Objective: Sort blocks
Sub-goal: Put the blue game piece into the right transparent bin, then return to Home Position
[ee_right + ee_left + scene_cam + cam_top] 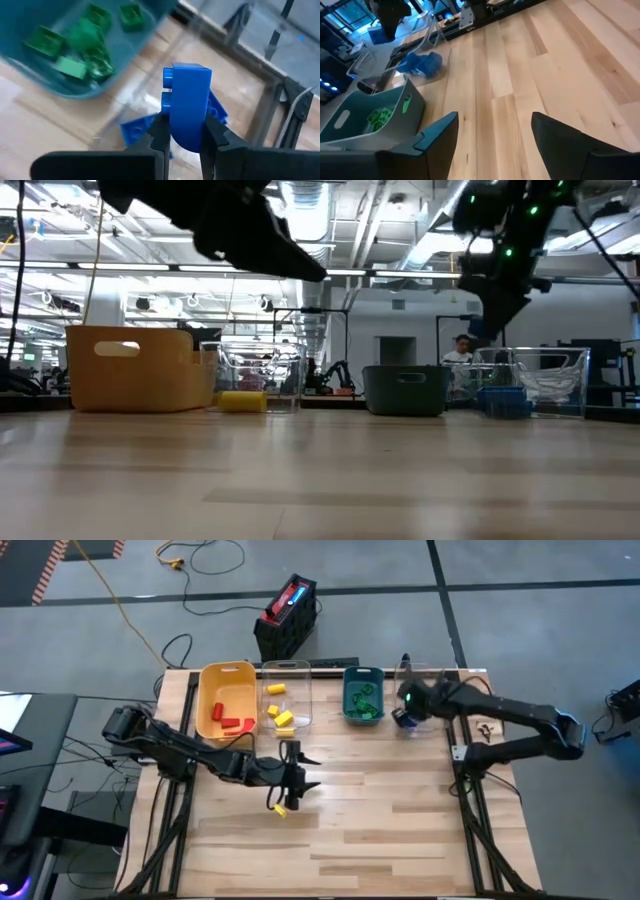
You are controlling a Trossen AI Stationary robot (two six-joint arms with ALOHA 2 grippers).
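Blue block [186, 107] pinched upright between the right gripper [182, 132] fingers, studs to one side, hanging over the clear bin [420, 690] at the desk's far right where more blue blocks [137, 127] lie. Green blocks [82, 42] piled in the teal bin [362, 695] just beside it. Yellow blocks [280, 715] in the second clear bin [287, 692], red blocks [232, 718] in the yellow bin [226, 700] at the left end of the row. Small yellow part on the left gripper, not a loose block on the wooden desk [400, 830]. Left gripper fingers [437, 137] spread wide, nothing between them, bare desk showing in the gap. Left arm well above the desk's near-left area, right arm reaching across the far right edge
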